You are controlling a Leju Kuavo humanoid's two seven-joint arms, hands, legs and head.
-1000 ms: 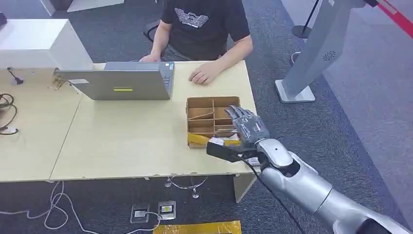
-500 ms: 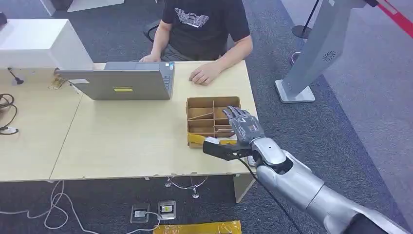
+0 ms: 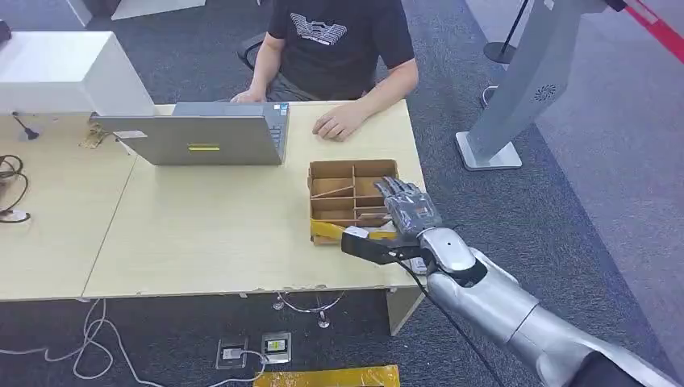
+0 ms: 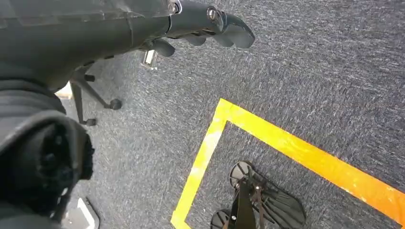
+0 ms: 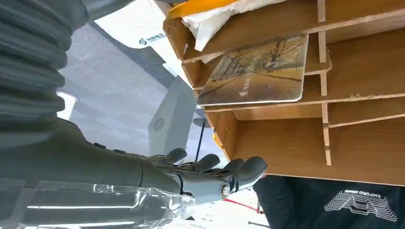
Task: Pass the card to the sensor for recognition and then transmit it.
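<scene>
The card (image 5: 255,71), printed with a tree-lined scene, lies in one compartment of the wooden divider box (image 3: 343,193), which sits on the light wood table (image 3: 202,234) near its right edge. In the right wrist view the card rests tilted against a divider, its long axis running along the length of that compartment; which end points toward the robot cannot be told.

The right hand (image 3: 407,214) hovers over the near right part of the box with its fingers (image 5: 239,169) stretched out and apart, holding nothing and clear of the card. The left hand (image 4: 205,24) hangs over the grey carpet with its fingers stretched out, holding nothing.

Across the table a person (image 3: 339,40) sits behind a laptop (image 3: 202,137), one hand resting on the tabletop.
</scene>
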